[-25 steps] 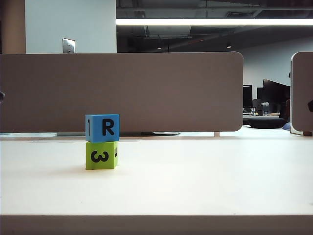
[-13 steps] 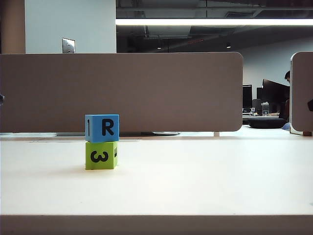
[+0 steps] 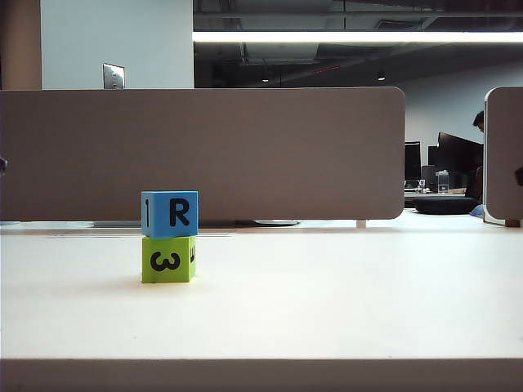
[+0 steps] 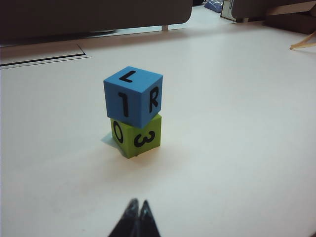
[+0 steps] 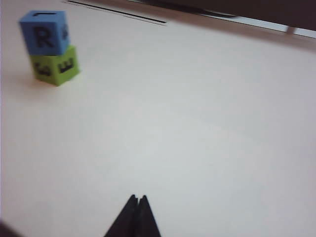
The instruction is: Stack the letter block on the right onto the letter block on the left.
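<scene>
The blue block (image 3: 170,214) sits twisted on the green block (image 3: 168,260), left of centre on the white table (image 3: 327,294). Left gripper (image 4: 138,207) is clenched, empty, near the stack; right gripper (image 5: 138,200) likewise clenched, empty, well apart. Blue faces read "R", "1", "L"; green reads "3", "0". A grey partition (image 3: 245,151) stands behind.
</scene>
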